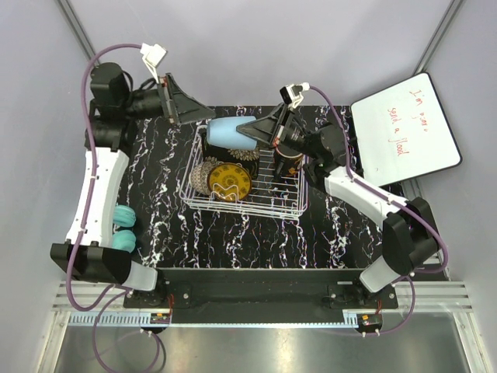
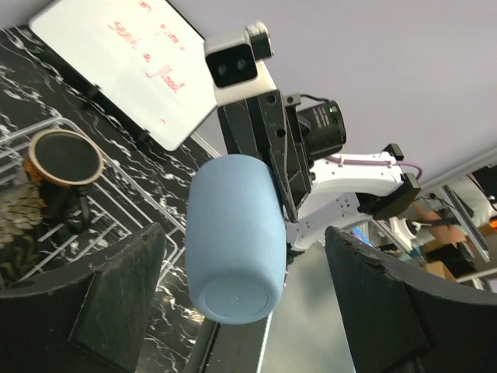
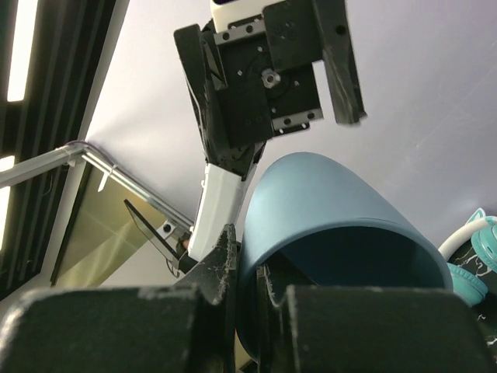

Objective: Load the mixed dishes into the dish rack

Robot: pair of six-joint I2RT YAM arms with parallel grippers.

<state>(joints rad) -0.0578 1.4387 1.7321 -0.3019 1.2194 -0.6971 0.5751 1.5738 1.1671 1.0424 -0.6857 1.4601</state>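
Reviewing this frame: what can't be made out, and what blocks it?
Red writing on the white board: too small from the top camera, cut by the edge in the left wrist view.
Far end of the white wire dish rack: hidden from above by the light blue cup and the right hand.
Dark orange-decorated mug: partly covered by the right arm from above.

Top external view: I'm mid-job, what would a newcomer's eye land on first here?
The light blue cup hangs sideways in the air over the far edge of the dish rack. The right gripper pinches its rim and the open left gripper faces its base. Next comes the yellow patterned plate standing in the rack's left half, with the dark mug toward its far right.
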